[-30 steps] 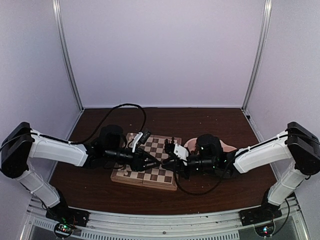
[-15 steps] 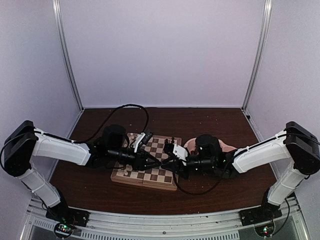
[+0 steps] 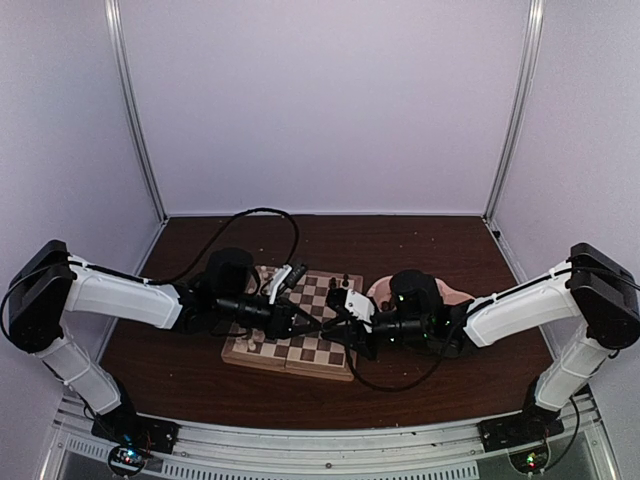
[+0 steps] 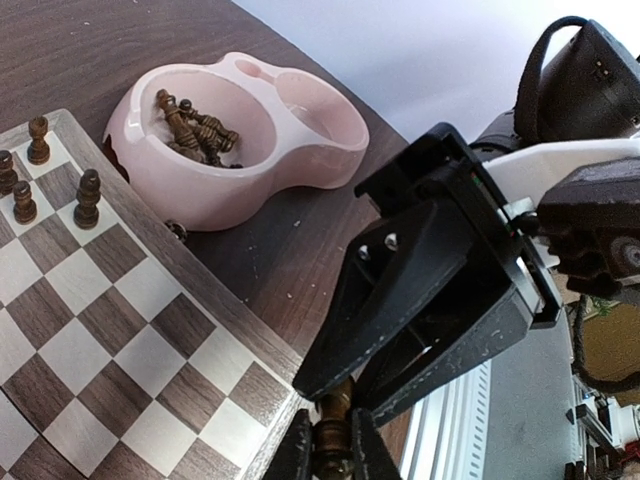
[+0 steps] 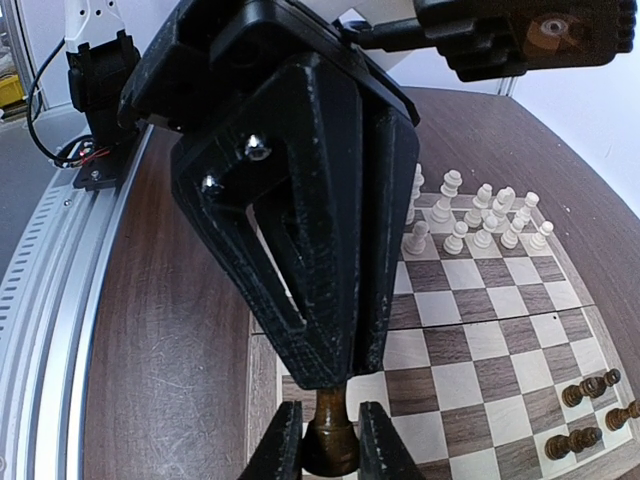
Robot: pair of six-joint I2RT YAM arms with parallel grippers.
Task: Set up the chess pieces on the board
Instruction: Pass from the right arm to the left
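Note:
The board (image 3: 300, 352) lies between the arms. Cream chess pieces (image 5: 480, 215) stand along its left end and a few dark chess pieces (image 4: 88, 195) at its far right corner. More dark pieces (image 4: 195, 125) lie in the pink double bowl (image 4: 300, 130). My left gripper (image 4: 332, 452) and right gripper (image 5: 330, 445) meet tip to tip over the board's near right part (image 3: 325, 321). One dark piece (image 5: 331, 412) sits between them. Each gripper's fingers close on one end of it.
The pink bowl (image 3: 455, 295) stands on the brown table just right of the board, under the right arm. A black cable (image 3: 250, 215) loops behind the left arm. The metal rail (image 5: 40, 300) runs along the table's near edge.
The left gripper has shifted slightly right and closer to the right gripper. The two stay joined at the dark piece.

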